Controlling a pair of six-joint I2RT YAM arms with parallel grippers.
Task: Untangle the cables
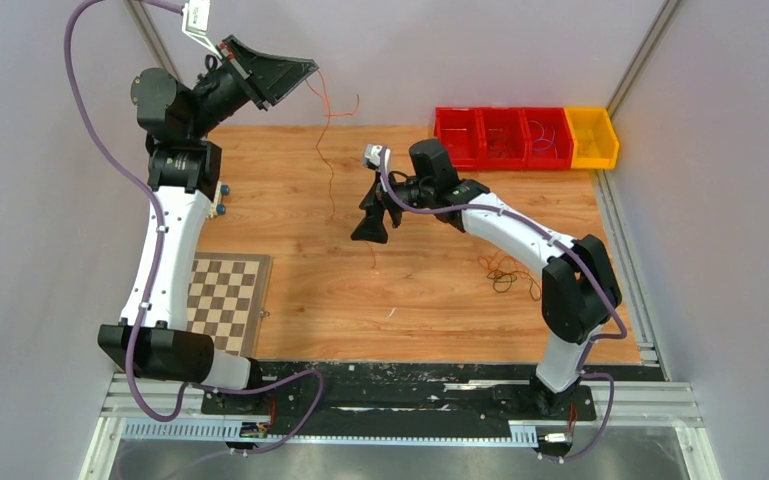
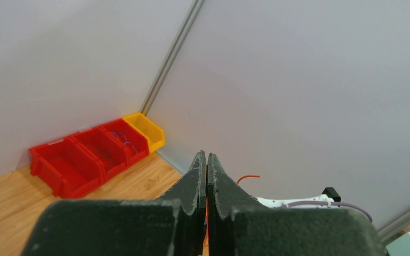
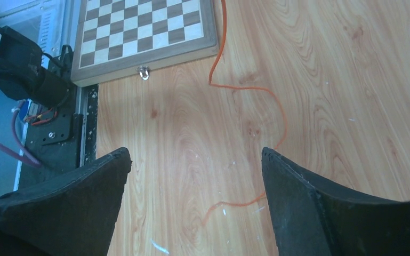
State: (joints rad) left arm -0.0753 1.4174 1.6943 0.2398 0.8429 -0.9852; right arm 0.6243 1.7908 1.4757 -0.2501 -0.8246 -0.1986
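- The left gripper [image 2: 206, 160] is pinched shut on one orange wire [image 1: 330, 160]. A short end pokes out just past the jaw tips, and the long run hangs below them toward the table [image 1: 280, 200].
- The right gripper [image 3: 194, 154] stands wide open and holds nothing. The wire's lower end curls on the wood beneath and between its jaws.
- The remaining cables [image 1: 505, 272] lie in a tangle well apart from both jaws, by the right arm's elbow.
- This strand appears separated from the tangle. The next move probably calls for laying it aside, clear of the tangle.

Gripper [image 3: 194, 154]: jaws stood wide apart. Orange cable [image 3: 245, 87]: curved across table [image 3: 352, 80], passing between them. Chessboard [image 3: 144, 26]: beyond.
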